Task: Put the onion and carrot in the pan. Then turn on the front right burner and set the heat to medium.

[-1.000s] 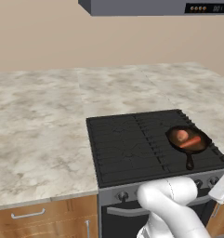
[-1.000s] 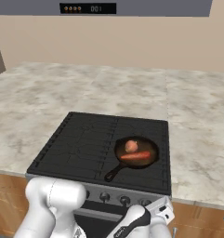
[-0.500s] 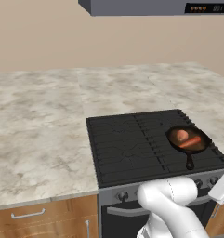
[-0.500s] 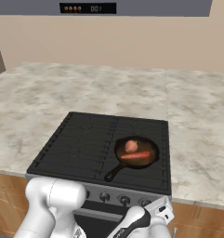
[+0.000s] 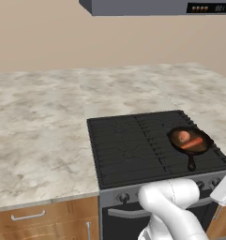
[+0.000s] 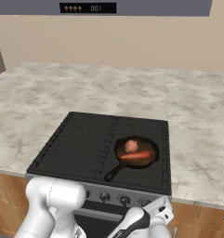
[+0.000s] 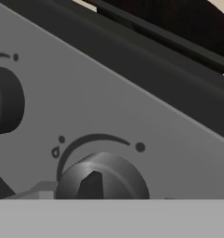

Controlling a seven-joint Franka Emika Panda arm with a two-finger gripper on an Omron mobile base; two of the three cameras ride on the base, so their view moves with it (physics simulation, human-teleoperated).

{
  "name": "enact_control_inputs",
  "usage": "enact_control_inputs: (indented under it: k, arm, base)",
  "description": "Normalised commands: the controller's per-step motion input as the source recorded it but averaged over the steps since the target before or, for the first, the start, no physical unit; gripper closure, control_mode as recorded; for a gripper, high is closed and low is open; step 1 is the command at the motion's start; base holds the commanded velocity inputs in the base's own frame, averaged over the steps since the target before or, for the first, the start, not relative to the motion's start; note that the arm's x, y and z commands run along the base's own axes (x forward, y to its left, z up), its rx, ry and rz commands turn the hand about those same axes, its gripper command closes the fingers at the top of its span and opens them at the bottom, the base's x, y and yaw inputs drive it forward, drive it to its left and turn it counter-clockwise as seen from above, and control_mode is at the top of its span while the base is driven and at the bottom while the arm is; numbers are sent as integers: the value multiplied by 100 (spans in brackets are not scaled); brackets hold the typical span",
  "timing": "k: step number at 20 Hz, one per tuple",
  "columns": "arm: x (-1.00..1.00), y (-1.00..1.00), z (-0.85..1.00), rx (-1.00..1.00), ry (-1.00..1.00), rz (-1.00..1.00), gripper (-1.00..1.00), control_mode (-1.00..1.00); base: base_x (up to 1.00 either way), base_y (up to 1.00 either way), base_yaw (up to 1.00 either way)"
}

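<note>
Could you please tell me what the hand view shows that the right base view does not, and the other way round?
The hand view alone shows a dark knob up close with an arc-shaped dial marking above it, and part of a second knob. The right base view alone shows the pan holding the onion and the carrot, the marble counter and the hood display. Both show the stove's grey control panel.
</note>
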Motion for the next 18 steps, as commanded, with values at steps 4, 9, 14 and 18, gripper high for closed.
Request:
enact_control_inputs:
  k: [4,9,14,18]
  arm:
    - [-35,22,-52,-100,9,48,100,-100]
    - [-46,52,-30,-100,7,28,100,-100]
    - [-52,97,-48,-100,-21,6,100,-100]
    - [-47,100,-59,-100,-43,0,100,-100]
  base:
    - [0,0,0]
    - [0,0,0]
    - [0,0,0]
    - [0,0,0]
